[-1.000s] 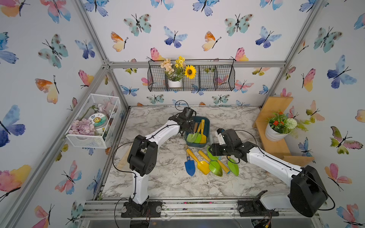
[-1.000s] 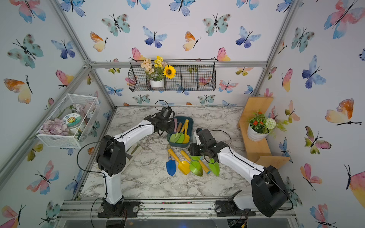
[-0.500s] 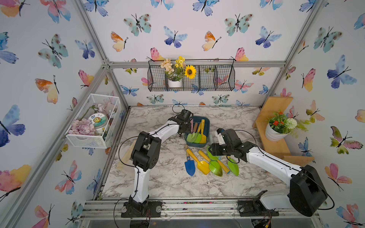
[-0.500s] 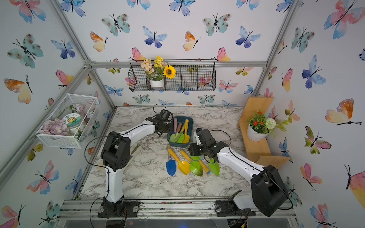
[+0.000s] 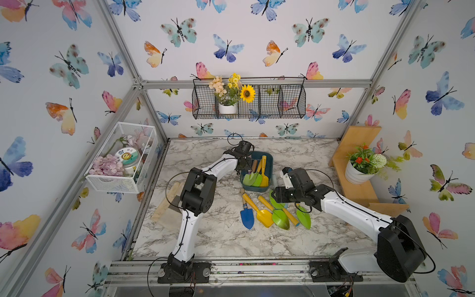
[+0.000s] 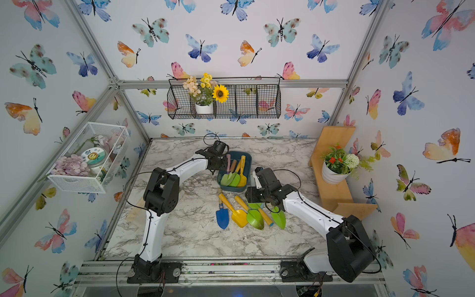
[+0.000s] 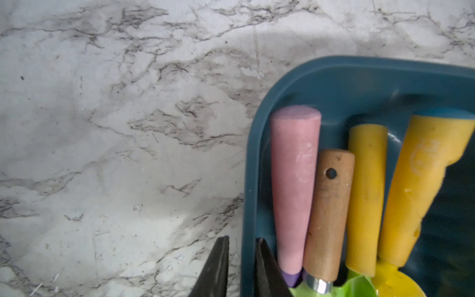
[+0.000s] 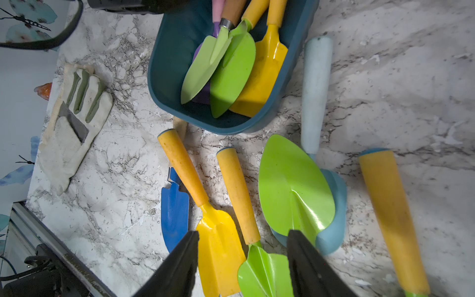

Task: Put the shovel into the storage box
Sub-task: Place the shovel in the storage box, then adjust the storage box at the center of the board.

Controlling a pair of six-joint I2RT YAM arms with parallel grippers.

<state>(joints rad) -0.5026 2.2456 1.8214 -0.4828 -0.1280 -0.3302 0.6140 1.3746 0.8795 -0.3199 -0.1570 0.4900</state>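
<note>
**Step in hand:** picking up the next shovel. Four are stowed, six lie loose.

Start at the left edge of the worktop [image 5: 218, 236]. One glove [image 8: 74, 123] lies there; it is not part of the task. The left gripper [image 7: 243, 239] stands at the left wall of the storage box [image 5: 257, 189], jaws nearly together, one finger outside the wall and one inside. You cannot tell whether they pinch it.

The storage box sits mid-worktop, toward the back edge. Count four shovels in it:
- one pink-handled shovel [image 7: 295, 185]
- one wooden-handled shovel [image 7: 329, 213]
- two with yellow handles, a green-bladed shovel [image 7: 366, 195] and a yellow-bladed shovel [image 7: 424, 185]

Between the box and the front edge, count six loose shovels:
- one blue shovel [image 5: 247, 217]
- one yellow shovel [image 5: 264, 217]
- a first green shovel [image 5: 280, 220]
- a second green shovel [image 8: 295, 187], lying on one light-blue shovel [image 8: 315, 95]
- a third green shovel [image 8: 390, 218], furthest right

The right gripper [image 8: 243, 232] hovers over this row, jaws apart and empty. The first green shovel's neck lies below the gap, so it is probably your target.

The next move calls for a descent onto its handle and a firm closure — then a lift clear of the close-packed neighbours and the box's front wall.
</note>
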